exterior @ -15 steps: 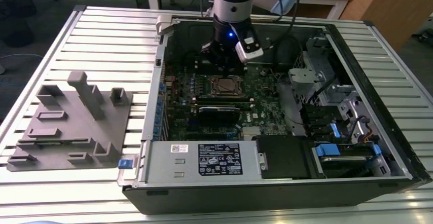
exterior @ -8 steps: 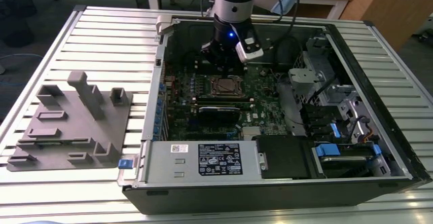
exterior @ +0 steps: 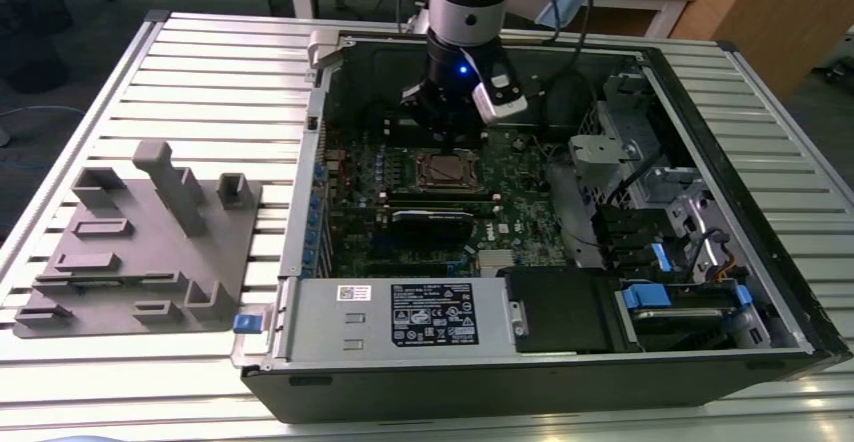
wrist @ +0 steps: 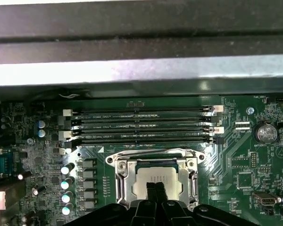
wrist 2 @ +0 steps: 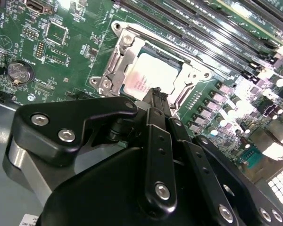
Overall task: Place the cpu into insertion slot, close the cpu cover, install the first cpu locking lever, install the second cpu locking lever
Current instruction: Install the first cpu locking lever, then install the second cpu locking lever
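Exterior view: high and far, looking steeply down into the open computer case. Both wrist views: close above the cpu, behind the gripper. First faces squarely toward the memory slots beyond the cpu, second looks obliquely. All views share the cpu.

In the second wrist view the black gripper is covering one edge of the small square silvery-grey cpu and one side of the thin silver metal cpu cover framing it. Whether the tips are touching the chip is not showing. Glare is washing out small parts on a stretch of the green circuit board beyond the cover.

In the first wrist view the gripper and the picture's edge are cutting off part of the cpu and cover. The grey metal computer case wall is blurring into bands.

In the exterior view the cpu and cover are appearing too small to tell apart.
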You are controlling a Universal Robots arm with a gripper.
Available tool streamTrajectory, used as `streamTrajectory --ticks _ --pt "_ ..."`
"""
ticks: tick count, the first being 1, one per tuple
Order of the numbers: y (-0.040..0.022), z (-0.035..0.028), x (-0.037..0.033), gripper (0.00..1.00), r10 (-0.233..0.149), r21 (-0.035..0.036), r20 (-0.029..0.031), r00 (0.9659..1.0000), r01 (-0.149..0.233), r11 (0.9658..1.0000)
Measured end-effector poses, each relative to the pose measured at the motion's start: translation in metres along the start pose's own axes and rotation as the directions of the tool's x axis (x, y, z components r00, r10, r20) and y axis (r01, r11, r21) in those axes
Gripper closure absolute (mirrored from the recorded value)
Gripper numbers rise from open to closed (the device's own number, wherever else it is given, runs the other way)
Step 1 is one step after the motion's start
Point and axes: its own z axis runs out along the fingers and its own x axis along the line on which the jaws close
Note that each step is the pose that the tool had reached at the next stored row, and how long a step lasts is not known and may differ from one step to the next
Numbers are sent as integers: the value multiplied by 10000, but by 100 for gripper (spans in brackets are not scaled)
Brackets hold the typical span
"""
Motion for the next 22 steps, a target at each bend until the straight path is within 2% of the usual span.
streamTrajectory --ticks 3,12,22 --pt "1 1 -41 89 -7 1 -13 10000 7 10000" --pt "-41 1 -44 89 -13 -1 -12 10000 13 10000" --pt "-42 1 -44 89 -60 -12 -14 10000 60 10000"
